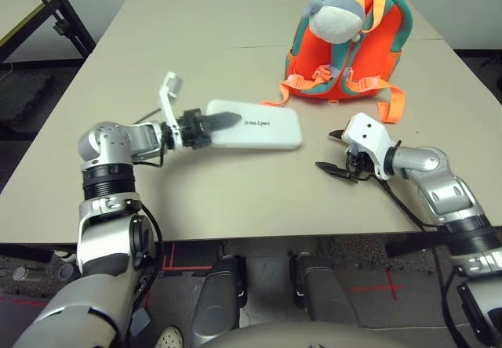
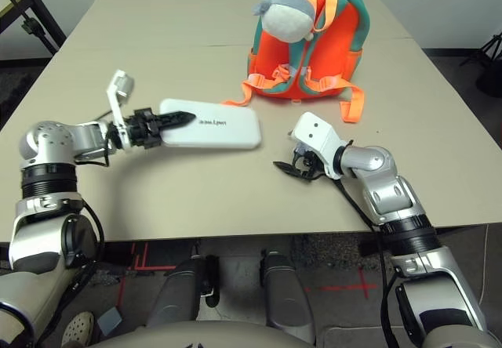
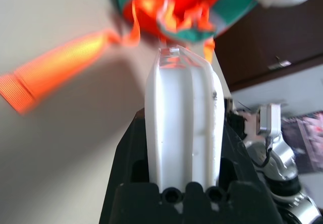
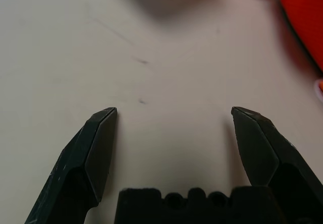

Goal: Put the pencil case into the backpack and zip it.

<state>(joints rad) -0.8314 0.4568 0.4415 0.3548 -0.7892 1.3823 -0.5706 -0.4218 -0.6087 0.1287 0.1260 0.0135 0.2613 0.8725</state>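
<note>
Clamped endwise in left end effector (image 1: 222, 119), flat white rigid plastic pencil case (image 1: 263, 125): light, slick, cantilevered; right end effector (image 1: 336, 152) wide open, empty

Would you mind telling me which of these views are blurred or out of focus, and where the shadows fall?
Left wrist view: the pencil case between the fingers is fairly sharp, the backpack and its strap beyond are smeared. Right wrist view: the fingers are crisp, the table softens farther away, with a dim shadow at its far edge. Left eye view: evenly lit, a soft shadow under the pencil case.
</note>
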